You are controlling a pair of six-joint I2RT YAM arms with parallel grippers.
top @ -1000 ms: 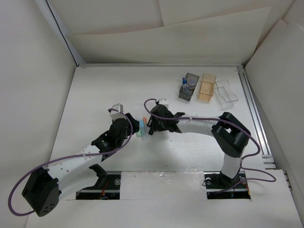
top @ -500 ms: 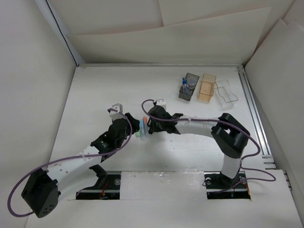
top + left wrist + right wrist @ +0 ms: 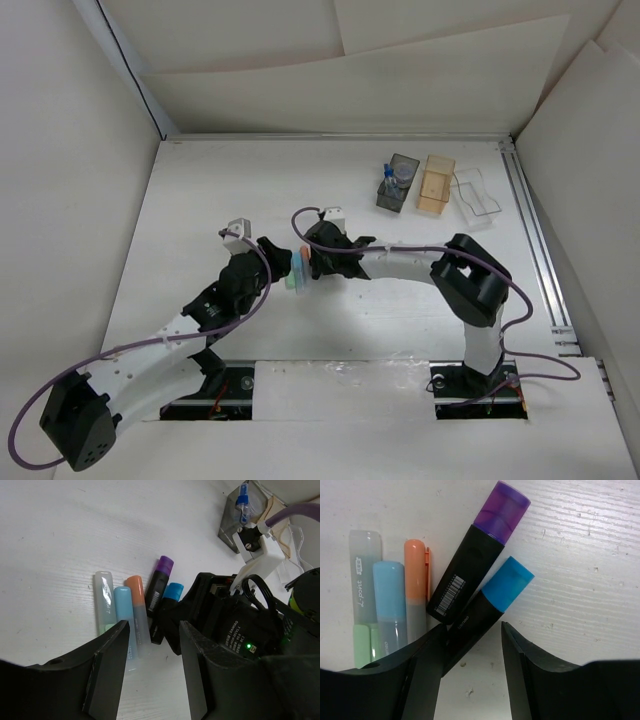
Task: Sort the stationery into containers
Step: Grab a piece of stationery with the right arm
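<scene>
While the right tool (image 3: 472, 630) hangs part open and empty over the black blue-capped marker (image 3: 492, 597), which lies among others on the white table (image 3: 200, 200), a pick seems in hand. Next it must lower, close, then carry toward the three small plastic bins (image 3: 434, 190). The left tool (image 3: 152, 630) is part open and empty too.

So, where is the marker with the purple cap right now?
In the right wrist view the purple-capped marker lies tilted on the table, between the orange-capped marker and the blue-capped marker, just ahead of the right gripper.
</scene>
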